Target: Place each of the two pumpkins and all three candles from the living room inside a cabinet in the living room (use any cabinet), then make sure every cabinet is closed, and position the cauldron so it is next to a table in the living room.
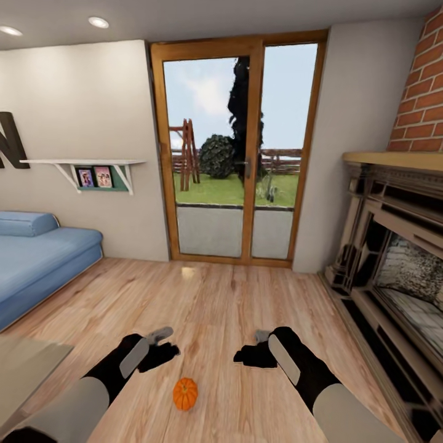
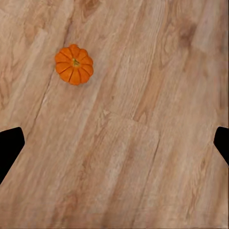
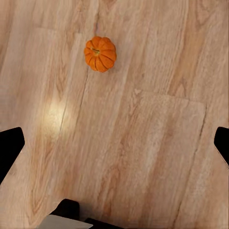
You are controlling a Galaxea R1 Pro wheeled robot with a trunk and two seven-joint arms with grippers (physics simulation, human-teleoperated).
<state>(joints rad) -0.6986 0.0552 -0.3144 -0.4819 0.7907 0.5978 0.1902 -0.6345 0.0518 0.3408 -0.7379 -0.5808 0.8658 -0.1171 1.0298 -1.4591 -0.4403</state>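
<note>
One small orange pumpkin (image 1: pixel 185 394) sits upright on the wood floor, close in front of me and between my two arms. My left gripper (image 1: pixel 159 354) hovers just to its left and beyond it, and my right gripper (image 1: pixel 249 355) hangs to its right. In the left wrist view the pumpkin (image 2: pixel 74 64) lies on the planks well away from the open left gripper (image 2: pixel 114 145). From the right wrist, the pumpkin (image 3: pixel 100 53) also lies apart from the open right gripper (image 3: pixel 114 143). Neither holds anything. The candles, cabinet, cauldron and table are out of view.
A blue sofa (image 1: pixel 37 258) stands at the left wall under a white shelf (image 1: pixel 92 165). A stone fireplace (image 1: pixel 394 258) with a brick chimney lines the right side. Wood-framed glass doors (image 1: pixel 240 154) are straight ahead. A pale flat surface (image 1: pixel 24 369) cuts the lower left corner.
</note>
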